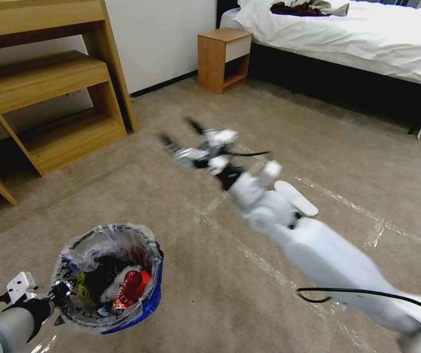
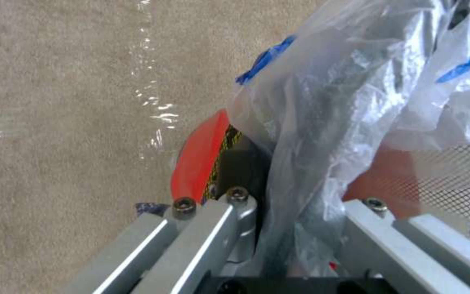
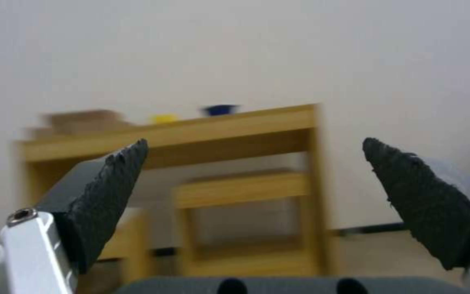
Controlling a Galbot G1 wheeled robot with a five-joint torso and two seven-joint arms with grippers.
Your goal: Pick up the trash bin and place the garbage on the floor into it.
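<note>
The trash bin [image 1: 144, 299], blue-banded and lined with a crinkled clear bag, hangs at the lower left of the head view over the floor [image 1: 249, 274]. My left gripper [image 1: 61, 290] is shut on its near rim. In the left wrist view the bag [image 2: 327, 134] sits between the fingers. Inside lies garbage: a crushed red can [image 1: 131, 288] and dark and white pieces. My right gripper [image 1: 180, 132] is held out mid-air over the carpet, open and empty; its black fingertips [image 3: 112, 183] stand wide apart.
A wooden desk with shelves [image 1: 48, 83] stands at the left against the wall. A small nightstand [image 1: 222, 59] and a bed with white sheets [image 1: 347, 34] are at the back right. Clear tape strips [image 1: 337, 198] cross the carpet.
</note>
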